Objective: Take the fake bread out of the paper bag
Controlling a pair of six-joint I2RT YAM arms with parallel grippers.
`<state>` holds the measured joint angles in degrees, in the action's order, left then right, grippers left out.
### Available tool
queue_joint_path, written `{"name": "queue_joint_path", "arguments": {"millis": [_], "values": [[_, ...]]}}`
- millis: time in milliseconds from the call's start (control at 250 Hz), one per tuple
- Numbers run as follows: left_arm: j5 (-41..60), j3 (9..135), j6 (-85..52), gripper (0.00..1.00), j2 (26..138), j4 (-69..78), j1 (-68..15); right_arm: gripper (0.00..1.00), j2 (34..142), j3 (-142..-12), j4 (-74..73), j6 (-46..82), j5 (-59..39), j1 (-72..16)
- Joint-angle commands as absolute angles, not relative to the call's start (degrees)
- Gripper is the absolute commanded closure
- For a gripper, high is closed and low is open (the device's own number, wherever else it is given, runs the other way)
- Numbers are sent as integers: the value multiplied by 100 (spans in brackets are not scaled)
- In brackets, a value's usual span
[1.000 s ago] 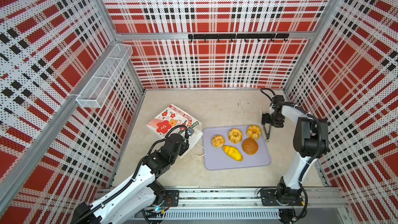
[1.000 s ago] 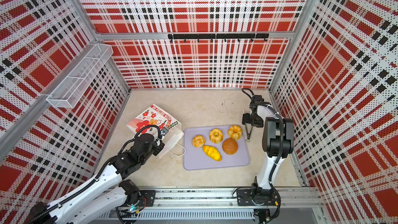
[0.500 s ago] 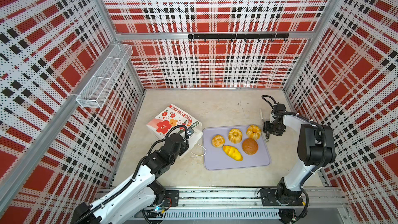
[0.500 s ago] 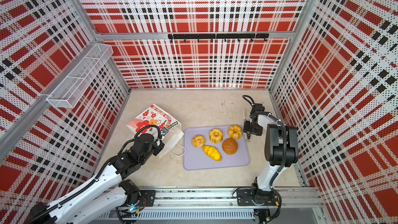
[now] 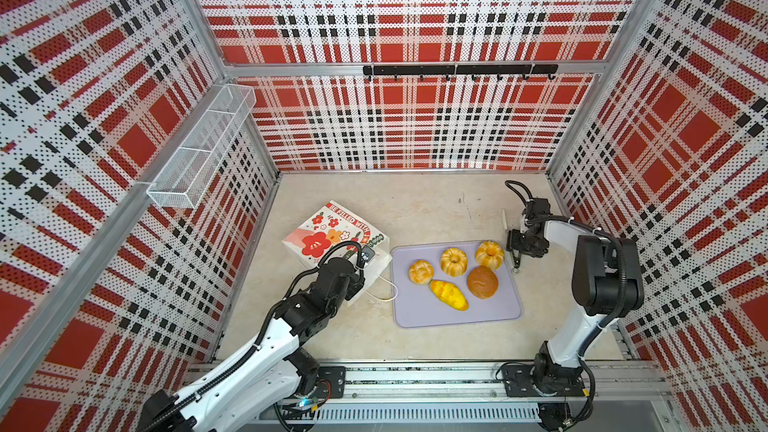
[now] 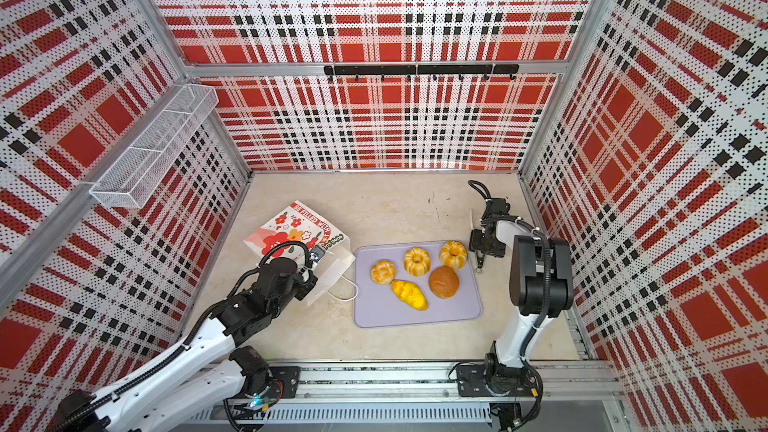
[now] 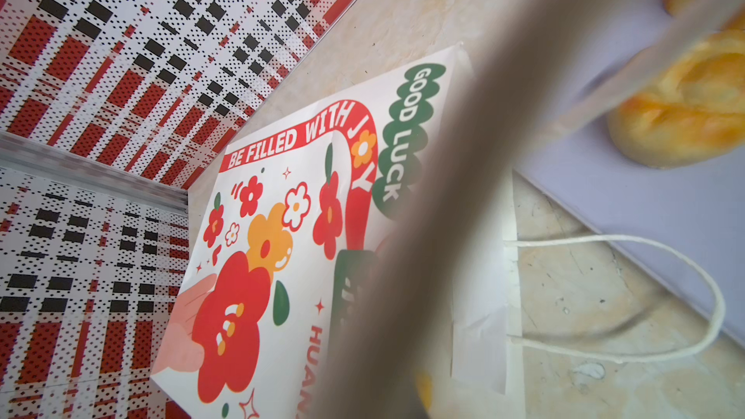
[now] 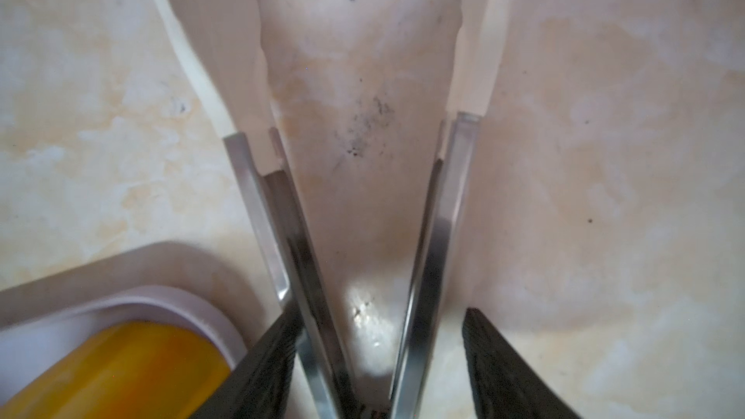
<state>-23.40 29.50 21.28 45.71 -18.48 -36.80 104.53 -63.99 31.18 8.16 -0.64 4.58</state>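
1. Tray [image 5: 457, 317], lavender, lies flat on the bench [image 5: 415, 344]
2. Fake bread [image 5: 449, 295]: five pieces rest on the tray, outside the bag: a long yellow loaf, a round brown bun, an oval roll and two fluted ring buns
3. Left end effector [image 5: 363, 257] is clamped on the mouth rim of the paper bag [image 5: 328, 230], which lies on its side just left of the tray
4. Right end effector [image 5: 517, 243], by the tray's far right corner, has its fingers parted around metal tongs [image 8: 433, 235]; one finger touches them, the other stands clear
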Motion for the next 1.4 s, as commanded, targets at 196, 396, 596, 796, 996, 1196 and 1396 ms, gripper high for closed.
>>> {"name": "queue_joint_path", "arguments": {"millis": [196,396,596,796,996,1196,1396], "values": [[-2382,2870,2162,100,4496,-1797,-3734,46,10887,-6686,2948,743,-176,466],[-2338,2891,2195,100,4526,-1769,-3730,60,10131,-6237,3107,683,-85,443],[-2349,2889,2164,100,4429,-1802,-3755,62,8969,-5797,3667,576,-431,448],[-2355,2879,2180,100,4397,-1802,-3776,63,7859,-5785,4383,767,-1453,446],[-2403,2891,2180,100,4351,-1832,-3837,61,7005,-5844,4791,1147,-2670,449],[-2496,2881,2202,100,4307,-1840,-3899,61,6588,-5782,5083,1322,-3447,271],[-2505,2869,2233,100,4344,-1819,-3902,57,6193,-5908,5294,1674,-3181,-545]]}}
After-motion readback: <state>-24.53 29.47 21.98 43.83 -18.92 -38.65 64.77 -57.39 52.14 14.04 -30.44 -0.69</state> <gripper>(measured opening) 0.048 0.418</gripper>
